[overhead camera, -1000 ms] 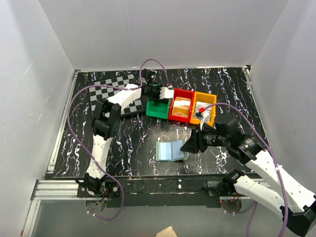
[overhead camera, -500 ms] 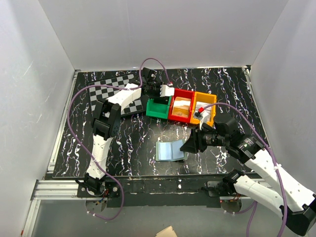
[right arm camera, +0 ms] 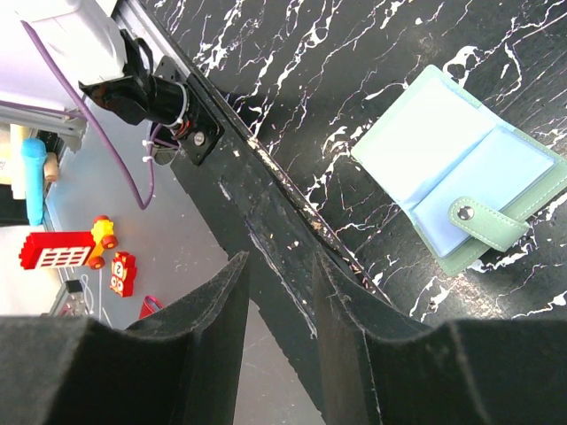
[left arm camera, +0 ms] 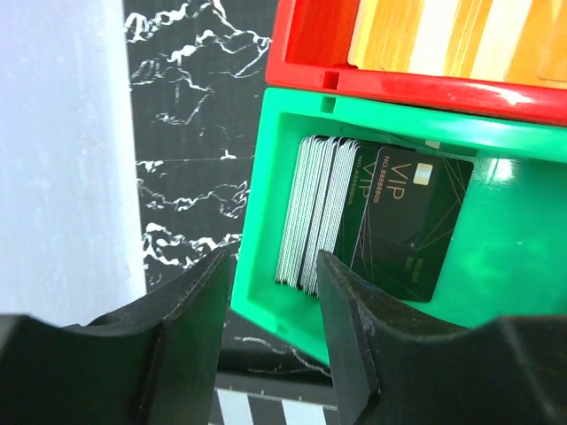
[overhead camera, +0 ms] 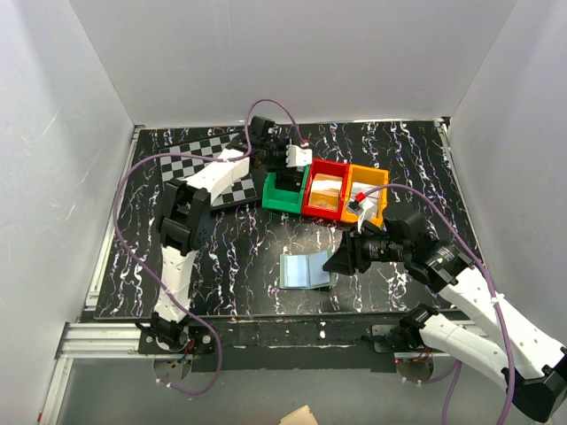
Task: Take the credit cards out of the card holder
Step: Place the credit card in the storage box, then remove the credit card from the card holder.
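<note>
The card holder (overhead camera: pixel 306 269) lies open on the black marbled table, its light blue inside up and its snap tab (right arm camera: pixel 483 221) folded over. No card shows in its pockets (right arm camera: pixel 416 142). Credit cards (left arm camera: pixel 323 208) stand stacked on edge in the green bin (left arm camera: pixel 523 266), with a black VIP card (left arm camera: pixel 409 221) leaning on them. My left gripper (left arm camera: pixel 275 266) hangs open and empty above that bin's back wall. To the right of the holder, my right gripper (overhead camera: pixel 341 261) is open and empty, its fingers over the table's front edge (right arm camera: pixel 279 261).
A red bin (overhead camera: pixel 325 197) with gold-coloured cards and an orange bin (overhead camera: pixel 368 197) stand in a row beside the green bin (overhead camera: pixel 282 197). A checkerboard sheet (overhead camera: pixel 208 159) lies at the back left. White walls enclose the table on three sides.
My left gripper's jaws have widened and its wrist has drawn up above the green bin. The right arm and the card holder have not moved.
</note>
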Motion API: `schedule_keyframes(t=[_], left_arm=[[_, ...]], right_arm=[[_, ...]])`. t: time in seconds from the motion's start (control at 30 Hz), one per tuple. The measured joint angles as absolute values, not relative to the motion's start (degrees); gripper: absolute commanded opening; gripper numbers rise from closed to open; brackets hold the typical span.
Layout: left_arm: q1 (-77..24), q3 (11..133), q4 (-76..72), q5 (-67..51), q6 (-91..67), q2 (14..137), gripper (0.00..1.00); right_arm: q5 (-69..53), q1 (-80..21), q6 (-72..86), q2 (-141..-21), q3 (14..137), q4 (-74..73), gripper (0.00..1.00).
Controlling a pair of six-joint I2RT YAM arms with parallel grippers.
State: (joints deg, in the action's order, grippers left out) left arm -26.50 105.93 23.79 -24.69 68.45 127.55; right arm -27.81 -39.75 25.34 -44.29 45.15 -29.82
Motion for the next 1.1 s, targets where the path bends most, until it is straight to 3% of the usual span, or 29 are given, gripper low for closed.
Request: schedule_keyframes(t=[0.1,0.13,0.17,0.43,0.6,0.7,0.83,0.97,1.1], left_arm=[[-26.52,101.06,19.88,-24.08,66.30,122.50,0.52],[-26.59,98.76,18.06,-23.66,65.21,120.09,0.70],[-26.72,95.57,15.68,-22.94,63.51,117.56,0.98],[-31.05,78.54,4.40,-15.51,51.59,94.06,0.98],[-33.50,67.59,2.31,-9.82,36.88,80.88,0.98],[-33.41,67.11,6.61,-5.52,24.03,76.01,0.98],[-32.47,65.67,10.87,-7.03,7.94,71.11,0.98],[-32.38,53.52,8.34,-13.52,-11.46,64.66,0.98],[-34.22,45.65,8.36,-17.69,-27.70,66.87,0.98]], right_arm=[[-27.79,-39.75,25.34,-44.18,45.15,-29.85,0.42],[-27.77,-39.75,25.32,-44.07,45.15,-29.85,0.42],[-27.73,-39.75,25.32,-43.94,45.15,-29.85,0.42],[-25.58,-39.75,25.39,-43.48,45.15,-29.80,0.43],[-20.82,-39.75,26.92,-44.05,45.15,-30.06,0.61],[-18.28,-39.75,27.53,-46.39,45.32,-30.74,0.65],[-15.68,-39.81,27.14,-51.27,46.68,-33.67,0.64],[-9.56,-40.66,26.70,-53.21,47.42,-37.08,0.64],[-0.93,-43.11,26.13,-57.39,50.85,-42.15,0.64]])
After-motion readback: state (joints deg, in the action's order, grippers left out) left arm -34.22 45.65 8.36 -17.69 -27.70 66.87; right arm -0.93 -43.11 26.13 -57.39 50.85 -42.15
